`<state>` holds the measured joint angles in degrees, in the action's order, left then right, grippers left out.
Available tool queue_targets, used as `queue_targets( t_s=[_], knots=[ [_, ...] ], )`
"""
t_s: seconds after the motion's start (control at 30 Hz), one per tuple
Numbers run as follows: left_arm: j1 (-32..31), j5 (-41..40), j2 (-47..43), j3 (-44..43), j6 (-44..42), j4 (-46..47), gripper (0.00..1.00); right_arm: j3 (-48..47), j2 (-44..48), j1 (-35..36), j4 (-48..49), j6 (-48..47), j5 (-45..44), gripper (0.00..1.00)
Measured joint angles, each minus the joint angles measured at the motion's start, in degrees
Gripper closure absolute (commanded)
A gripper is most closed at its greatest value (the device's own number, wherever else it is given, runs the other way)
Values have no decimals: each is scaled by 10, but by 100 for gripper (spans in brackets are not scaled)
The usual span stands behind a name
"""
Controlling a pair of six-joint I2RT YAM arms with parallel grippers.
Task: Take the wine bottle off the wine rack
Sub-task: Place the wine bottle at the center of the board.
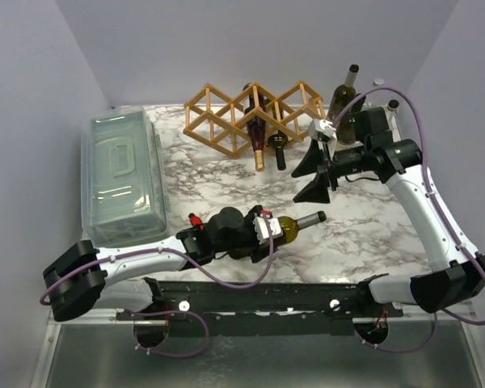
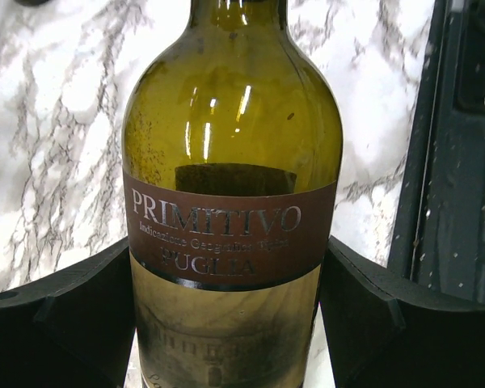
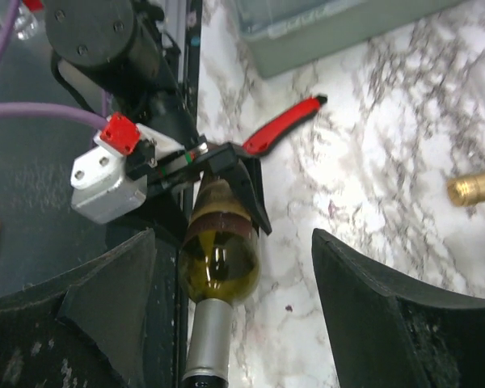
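My left gripper (image 1: 267, 230) is shut on the body of a green wine bottle (image 1: 295, 225). It holds the bottle lying flat and low over the marble table near the front edge, with the silver-capped neck pointing right. In the left wrist view the black fingers (image 2: 65, 323) press both sides of the labelled bottle (image 2: 230, 162). The tan lattice wine rack (image 1: 218, 113) stands at the back centre with two more bottles (image 1: 259, 145) in it. My right gripper (image 1: 315, 174) is open and empty between the rack and the held bottle. In its wrist view, the held bottle (image 3: 218, 267) shows between the fingers, farther off.
A clear lidded plastic bin (image 1: 121, 174) stands on the left of the table. Upright bottles (image 1: 343, 101) stand at the back right by the rack. A gold-capped neck (image 3: 473, 187) from the rack shows at the right edge of the right wrist view.
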<state>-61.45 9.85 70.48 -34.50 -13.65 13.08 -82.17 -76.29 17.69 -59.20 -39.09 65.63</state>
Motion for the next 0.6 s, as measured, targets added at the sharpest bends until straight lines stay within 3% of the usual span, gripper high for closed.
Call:
queue_targets(
  t_s=[0.23,0.6],
  knots=[
    [2,-9,-53,25,61,63,100,-84,9,0,94,156,21,19],
    [3,-62,-125,74,195,177,100,-60,65,-4,275,442,32,15]
  ],
)
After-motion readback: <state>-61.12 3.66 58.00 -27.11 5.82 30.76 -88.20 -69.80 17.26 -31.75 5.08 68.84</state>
